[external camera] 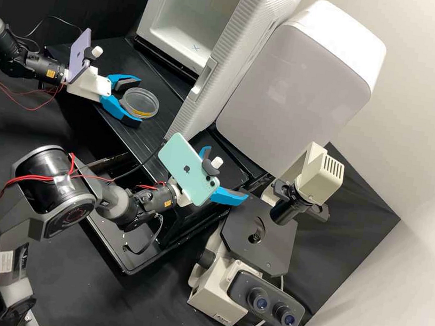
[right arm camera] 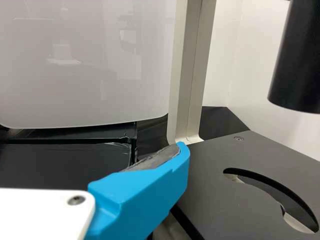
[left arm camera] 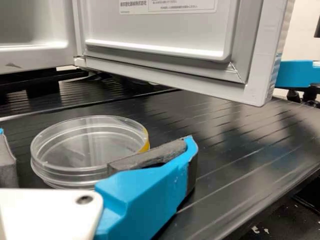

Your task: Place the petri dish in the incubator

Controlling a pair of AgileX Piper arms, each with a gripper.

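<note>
**Task item.** The petri dish is clear, with its lid on and a yellow tint at one edge. It sits flat on the black ribbed tray, in front of the incubator and outside its chamber. The incubator door stands open, swung toward the right, and the dish is just left of the door's lower edge.

**Left arm.** The left gripper is low over the tray at the far left. Its jaws are spread wide, one blue finger on the far side of the dish and one on the near side. In the left wrist view the dish lies between the grey pads. Whether a pad touches the dish wall cannot be told.

**Right arm.** The right gripper is nearer and further right, at the left edge of the microscope stage, well apart from the dish. Its jaws are apart and hold nothing.

**Other equipment.** The microscope stands near right, below a white housing.
</note>
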